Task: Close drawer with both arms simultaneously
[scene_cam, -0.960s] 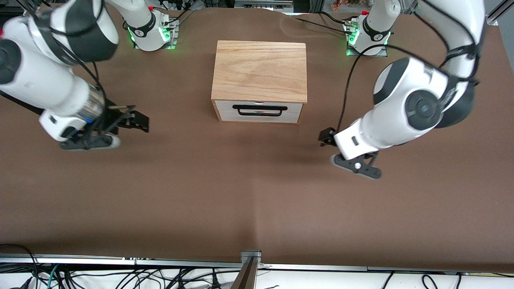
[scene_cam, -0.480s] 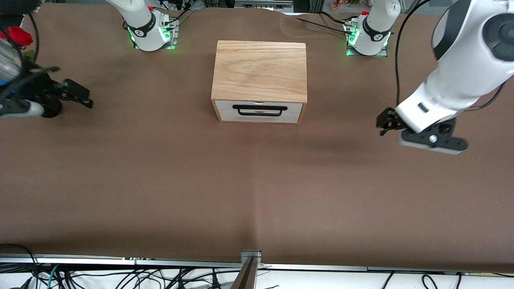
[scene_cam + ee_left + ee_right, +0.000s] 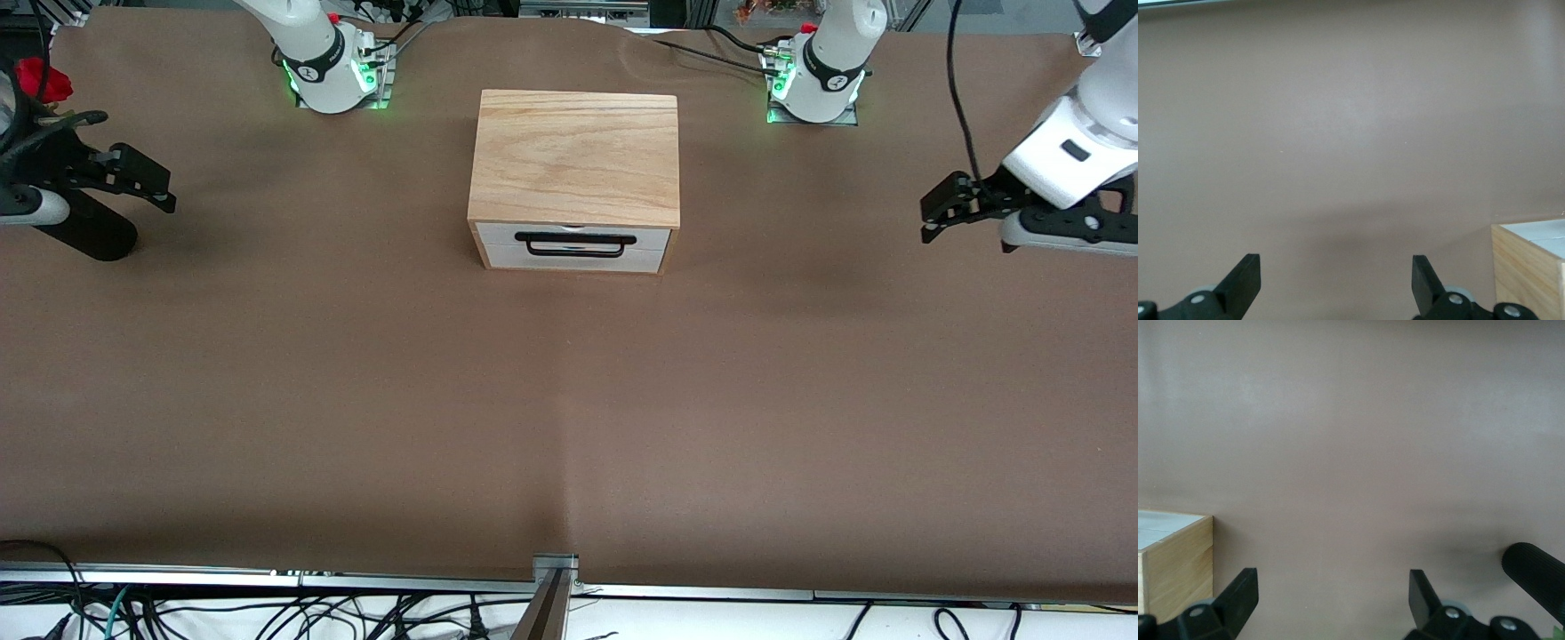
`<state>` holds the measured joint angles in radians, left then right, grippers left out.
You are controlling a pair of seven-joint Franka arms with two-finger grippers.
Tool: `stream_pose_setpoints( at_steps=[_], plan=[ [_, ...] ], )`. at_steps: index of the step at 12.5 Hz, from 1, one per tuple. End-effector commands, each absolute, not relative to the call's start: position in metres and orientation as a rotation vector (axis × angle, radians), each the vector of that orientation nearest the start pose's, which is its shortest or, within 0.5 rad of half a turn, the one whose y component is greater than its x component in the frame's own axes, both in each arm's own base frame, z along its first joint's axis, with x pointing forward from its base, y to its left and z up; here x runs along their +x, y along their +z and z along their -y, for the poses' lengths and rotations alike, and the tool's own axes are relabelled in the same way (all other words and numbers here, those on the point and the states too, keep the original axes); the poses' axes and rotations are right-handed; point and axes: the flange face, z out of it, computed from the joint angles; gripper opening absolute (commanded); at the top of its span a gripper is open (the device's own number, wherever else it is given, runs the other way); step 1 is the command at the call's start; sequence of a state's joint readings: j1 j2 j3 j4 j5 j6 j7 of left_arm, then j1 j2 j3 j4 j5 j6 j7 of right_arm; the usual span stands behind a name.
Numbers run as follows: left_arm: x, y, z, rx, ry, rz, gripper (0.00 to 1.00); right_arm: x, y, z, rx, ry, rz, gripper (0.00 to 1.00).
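The oak-coloured box (image 3: 576,156) stands mid-table near the arm bases. Its drawer (image 3: 573,258) is pushed in, the white front panel level with the box front, the black bar handle (image 3: 575,244) facing the front camera. My left gripper (image 3: 942,209) is open and empty, over the table toward the left arm's end, well clear of the box. My right gripper (image 3: 147,182) is open and empty over the right arm's end. In the left wrist view the left gripper (image 3: 1335,281) shows spread jaws and a box corner (image 3: 1528,267). The right wrist view shows the right gripper (image 3: 1331,595) and the box (image 3: 1175,563).
The two arm bases (image 3: 333,76) (image 3: 813,84) glow green at the table's back edge, with black cables (image 3: 702,53) beside them. A black cylinder (image 3: 89,233) sits under the right wrist and shows in the right wrist view (image 3: 1538,577). A metal rail (image 3: 556,578) runs along the front edge.
Both arms have swung outward from in front of the box to the table's two ends, and the grippers have risen. The drawer and box have not moved.
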<state>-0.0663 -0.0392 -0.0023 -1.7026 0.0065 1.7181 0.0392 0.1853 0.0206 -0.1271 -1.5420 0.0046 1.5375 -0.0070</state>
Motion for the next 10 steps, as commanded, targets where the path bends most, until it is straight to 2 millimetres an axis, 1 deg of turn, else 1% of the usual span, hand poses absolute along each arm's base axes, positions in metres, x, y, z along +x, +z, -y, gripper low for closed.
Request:
stream_pose_setpoints(
  at_steps=[1,2,3,5,10],
  plan=[
    [0.5491,0.5876,0.0311,-3.151,-0.037,-0.186,1.0,0.5568,0.6292,-0.0389,-3.148,0.036,0.118,1.0],
    [0.5479,0.5862,0.0327,-3.151,0.019,-0.189,1.0,0.5564,0.6289,-0.0399,-3.146,0.04,0.121,1.0],
    [0.5485,0.5895,0.0328,-3.15,0.019,-0.199,1.0,0.556,0.629,-0.039,-3.146,0.04,0.118,1.0],
    [0.5485,0.5895,0.0294,-3.151,0.029,-0.184,1.0,0.5562,0.6297,-0.037,-3.149,0.038,0.125,1.0],
    [0.5477,0.5907,0.0283,-3.15,0.031,-0.185,1.0,0.5537,0.6297,-0.0396,-3.146,0.055,0.118,1.0]
  ],
)
